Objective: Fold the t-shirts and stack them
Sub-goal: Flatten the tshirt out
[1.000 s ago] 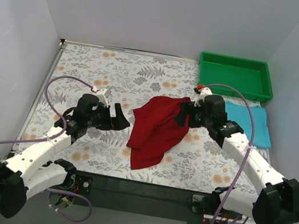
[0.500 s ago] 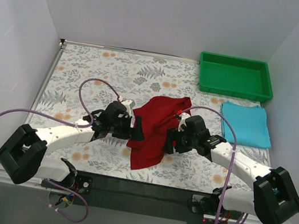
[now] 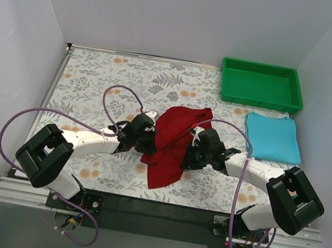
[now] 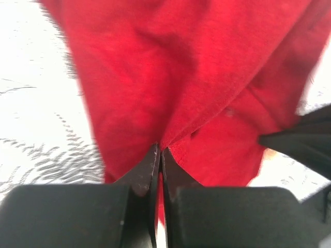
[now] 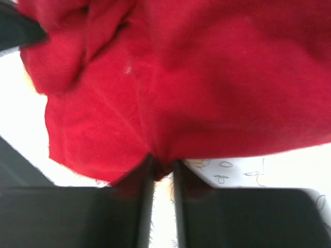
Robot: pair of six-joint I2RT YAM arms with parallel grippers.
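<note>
Edges of the limp, likely light dark red cloth t-shirt (image 3: 172, 143) are being pinched by left gripper (image 4: 158, 151) and right gripper (image 5: 163, 163).

A green plastic tray (image 3: 259, 86) sits at the far right corner of the floral tablecloth (image 3: 96, 80).

Robot test cell, laboratory type: plain white panels (image 3: 173, 10) enclose a floral tablecloth (image 3: 97, 73); aluminium rail (image 3: 5, 180) and exposed purple cables (image 3: 123, 87) present.

3 pale walls (image 3: 172, 16) around a floral-clothed table (image 3: 97, 73); possibly a metal rail (image 3: 1, 182) along its near edge.
</note>
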